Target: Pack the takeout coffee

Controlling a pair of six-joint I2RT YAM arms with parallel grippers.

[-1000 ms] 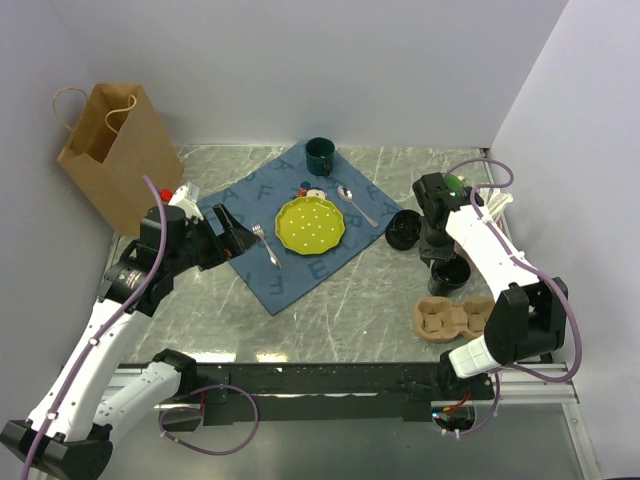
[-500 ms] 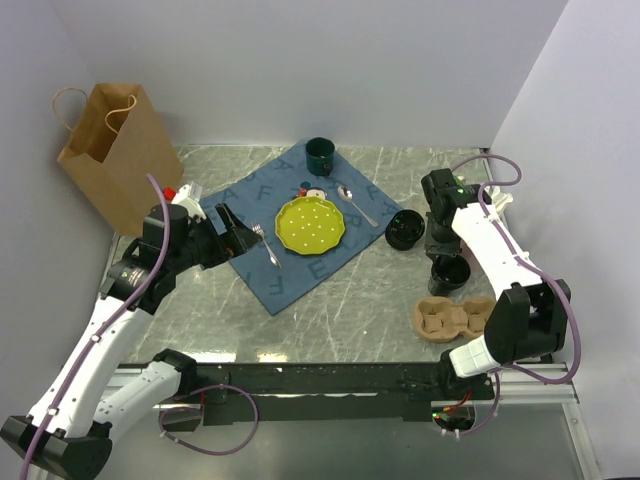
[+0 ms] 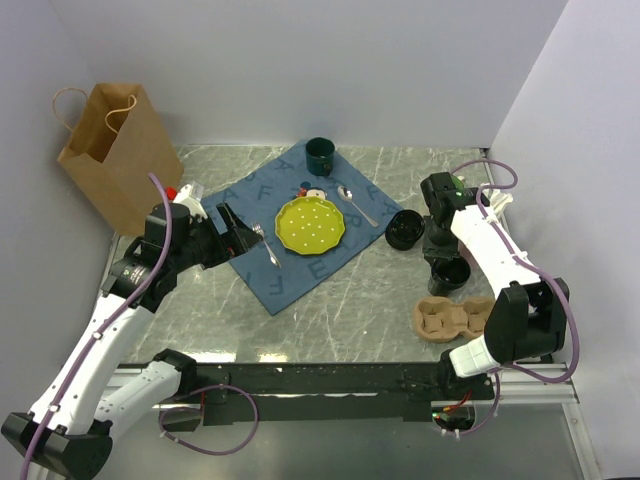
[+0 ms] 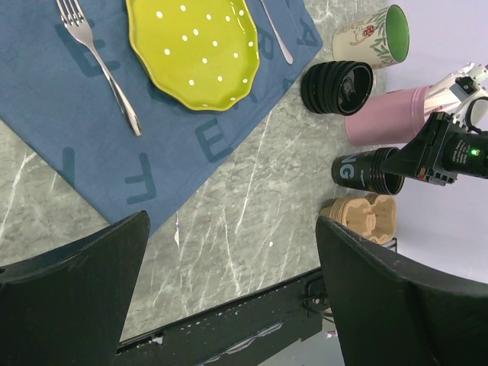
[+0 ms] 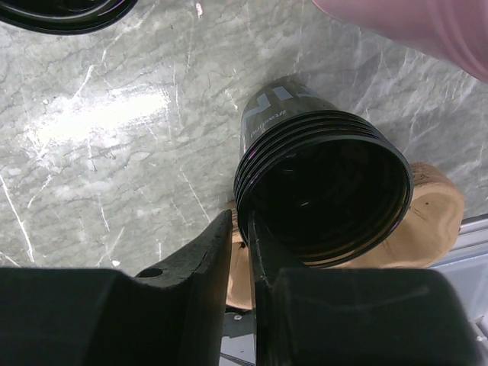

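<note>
Starting at the near edge of the bench, you see the brown pulp carrier lying on your right, its wells facing up. Just beyond it your right pincer is pinched narrow on the rim of a black cup, with the cup wall caught in the slit between the two fingers. That cup has no lid and shows pale lettering on its side. Its ribbed rim looks like several cups nested together. It sits partly over the carrier's edge in the wrist view, and you cannot tell whether the two touch.

A stack of black lids lies flat a little farther in, near a pink tumbler and a flowered mug. Your left pincer is spread wide and holds nothing, hovering over the left edge of the blue cloth. On the cloth lie a fork, a yellow-green dotted plate and a spoon. At the cloth's far corner stands a dark green mug, and a brown paper bag stands in the far left corner
</note>
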